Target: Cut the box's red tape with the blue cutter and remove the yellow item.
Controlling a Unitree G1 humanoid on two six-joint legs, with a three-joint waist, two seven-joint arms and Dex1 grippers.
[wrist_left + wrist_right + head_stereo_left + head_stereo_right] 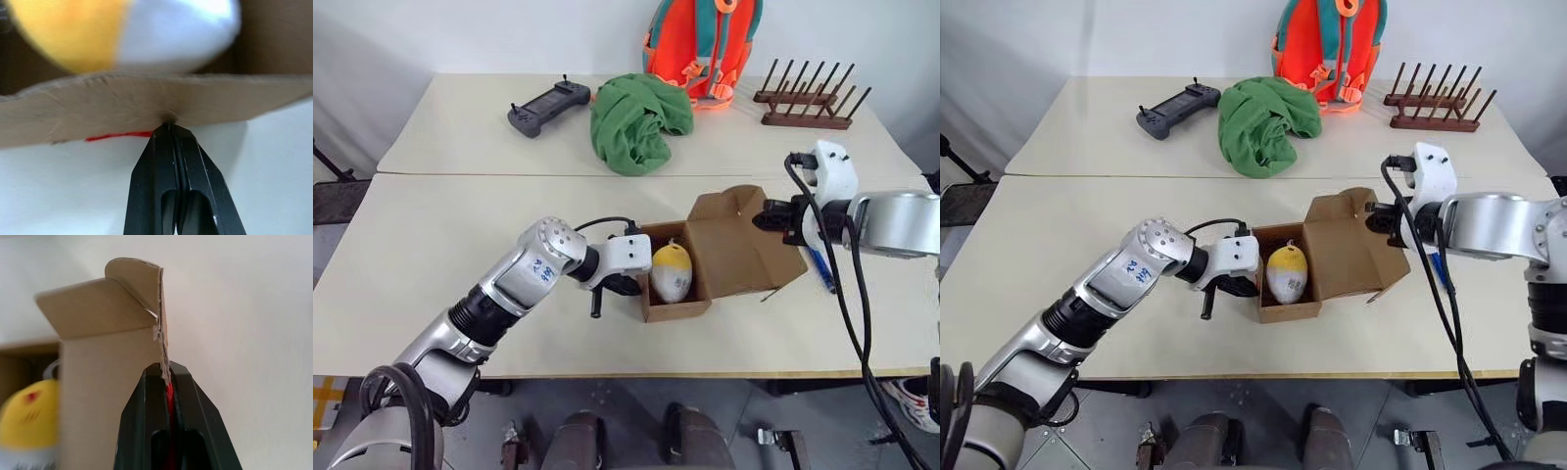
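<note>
Opened box (705, 257) near bench's front edge, yellow item (671, 271) exposed inside. Right gripper (167, 377) jaws clamped on taped flap, holding lid back; left gripper (169, 129) jaws together, bracing near wall. Blue cutter (821, 266) beside box.

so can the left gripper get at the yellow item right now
Probably not yet: the left gripper is shut against the outside of the box's side wall. The yellow item itself lies uncovered, with the right gripper pinching the lid open.

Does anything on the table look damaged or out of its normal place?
The box lies open, both grippers shut: the left gripper against its side wall and the right gripper on a flap, where the cardboard edge looks torn. The blue cutter lies beside the box.
</note>
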